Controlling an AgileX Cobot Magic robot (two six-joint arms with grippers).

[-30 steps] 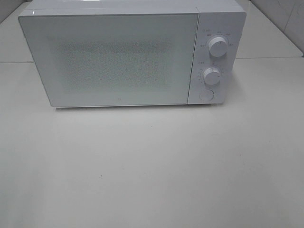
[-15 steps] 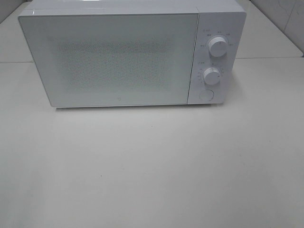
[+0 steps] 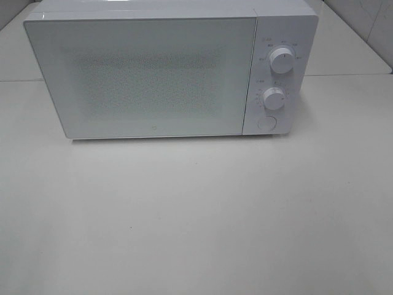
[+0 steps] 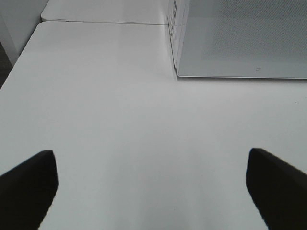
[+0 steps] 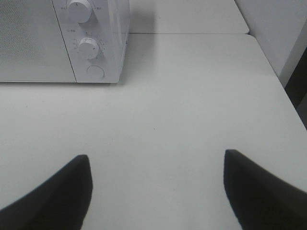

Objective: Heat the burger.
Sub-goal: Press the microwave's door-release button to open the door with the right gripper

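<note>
The white microwave [image 3: 171, 72] stands at the far side of the white table [image 3: 196, 215] with its door [image 3: 147, 77] shut. The burger is not to be seen in any view, and the dotted window of the door does not let me tell whether it is inside. The left gripper [image 4: 151, 158] hangs low over the bare table in front of the door's corner, its fingers spread wide with nothing between them. The right gripper [image 5: 157, 158] hangs before the control panel, fingers also well apart and empty. The first risk, in my judgement, is to act without knowing where the burger is: to turn a knob now could start an empty oven. The second risk is at the panel — the round button [image 3: 266, 123] sits just under the lower knob [image 3: 274, 98], with the upper knob [image 3: 281, 61] above, so a wide-open finger aimed a little high could push the knob instead and the door would not open. A hard push may also slide the microwave back on the smooth table. If the door swings out from the panel side, it could strike the left gripper, which waits near the hinge side — it is better to move it away first.
</note>
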